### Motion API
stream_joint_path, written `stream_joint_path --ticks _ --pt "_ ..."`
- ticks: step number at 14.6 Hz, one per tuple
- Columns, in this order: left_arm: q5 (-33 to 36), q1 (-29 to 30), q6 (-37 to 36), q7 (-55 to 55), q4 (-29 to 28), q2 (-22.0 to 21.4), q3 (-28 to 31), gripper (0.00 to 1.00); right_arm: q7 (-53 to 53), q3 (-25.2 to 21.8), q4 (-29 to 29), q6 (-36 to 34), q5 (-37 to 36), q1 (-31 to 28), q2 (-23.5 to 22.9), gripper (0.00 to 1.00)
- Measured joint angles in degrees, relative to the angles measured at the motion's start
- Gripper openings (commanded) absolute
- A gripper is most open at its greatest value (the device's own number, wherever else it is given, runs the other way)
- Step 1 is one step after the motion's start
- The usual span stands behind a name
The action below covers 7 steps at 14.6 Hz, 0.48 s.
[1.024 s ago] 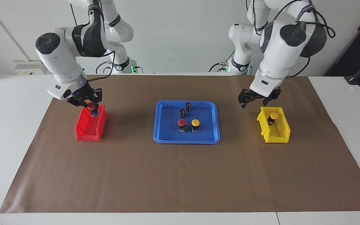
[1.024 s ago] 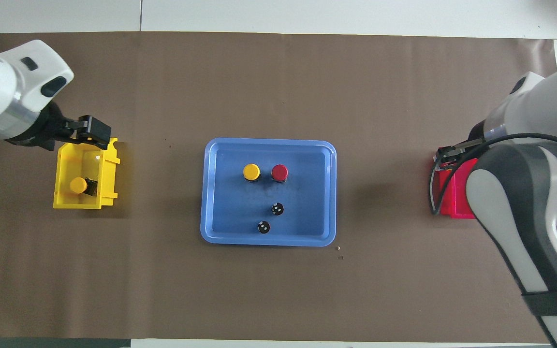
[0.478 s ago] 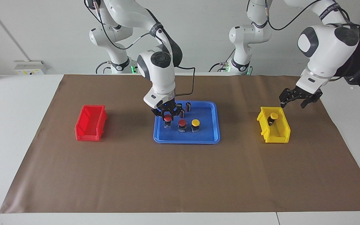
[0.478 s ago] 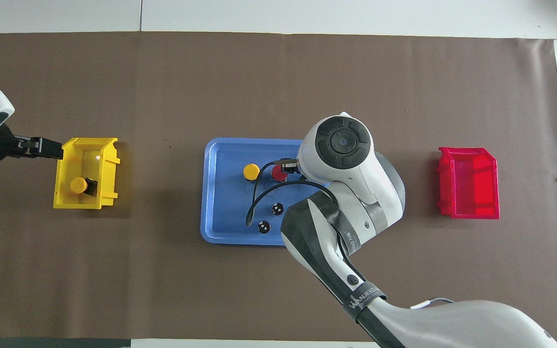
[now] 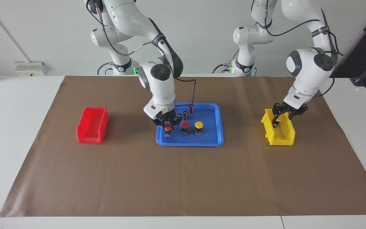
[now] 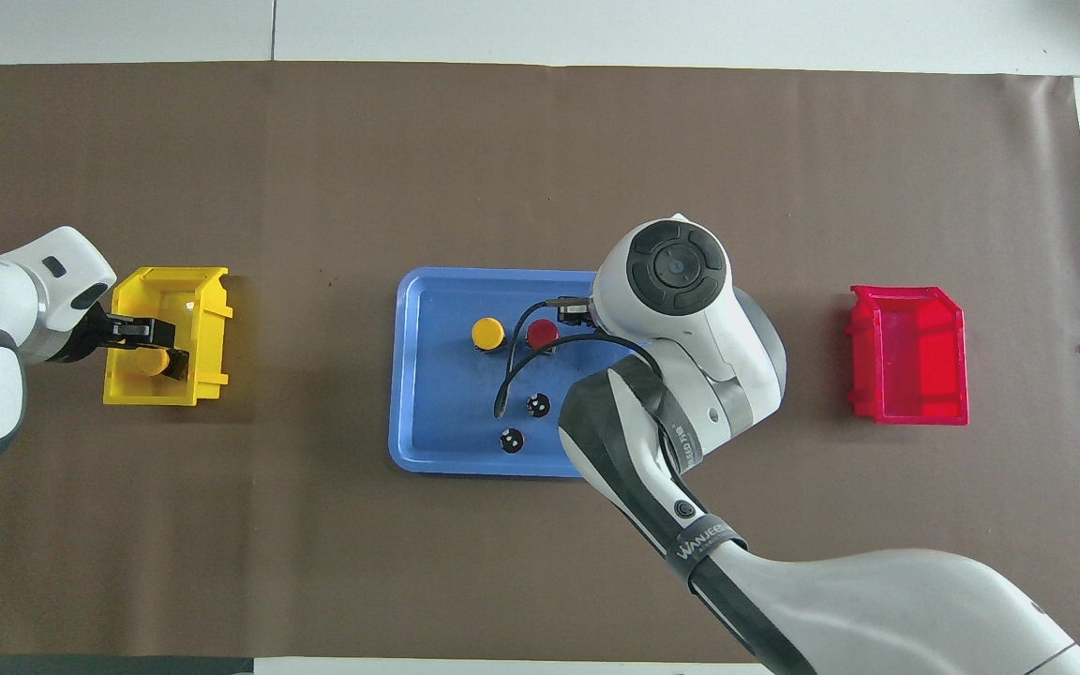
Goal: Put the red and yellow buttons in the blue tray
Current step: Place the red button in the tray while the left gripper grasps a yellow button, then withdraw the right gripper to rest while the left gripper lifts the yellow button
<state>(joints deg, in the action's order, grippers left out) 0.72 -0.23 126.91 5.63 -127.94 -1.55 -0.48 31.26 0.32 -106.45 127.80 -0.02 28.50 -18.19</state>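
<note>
The blue tray [image 5: 190,144] [image 6: 401,375] sits mid-table. In it stand a red button [image 5: 185,124] [image 6: 541,333] and a yellow button [image 5: 199,124] [image 6: 487,332]. My right gripper [image 5: 168,124] is low in the tray, shut on a second red button [image 5: 168,127] beside them, toward the right arm's end. The arm hides that button in the overhead view. My left gripper [image 5: 280,118] [image 6: 148,345] is down inside the yellow bin [image 5: 284,136] [image 6: 165,394], right at another yellow button [image 6: 152,362] lying there.
Two dark cylinders [image 5: 191,108] [image 6: 537,405] stand in the tray, nearer to the robots than the buttons. A red bin [image 5: 91,127] [image 6: 906,356] with nothing showing in it sits toward the right arm's end. Brown paper covers the table.
The right gripper carried the red button from the red bin to the tray and lowered it. The left gripper dropped from above the yellow bin's edge into the bin, onto the yellow button.
</note>
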Motion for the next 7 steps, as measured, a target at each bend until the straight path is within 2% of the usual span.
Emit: stream_joint_path --ticks 1,4,7 --pt "0.0 0.2 0.5 0.0 -0.7 0.0 0.0 0.72 0.0 0.0 -0.1 0.0 0.0 -0.1 -0.1 1.00" --pt "0.0 0.5 0.6 0.0 -1.6 0.0 0.0 0.72 0.0 -0.1 0.5 -2.2 0.0 -0.4 0.1 1.00" --pt "0.0 0.5 1.0 -0.4 -2.2 0.0 -0.1 0.71 0.0 -0.6 6.5 -13.5 -0.2 -3.4 3.0 1.00"
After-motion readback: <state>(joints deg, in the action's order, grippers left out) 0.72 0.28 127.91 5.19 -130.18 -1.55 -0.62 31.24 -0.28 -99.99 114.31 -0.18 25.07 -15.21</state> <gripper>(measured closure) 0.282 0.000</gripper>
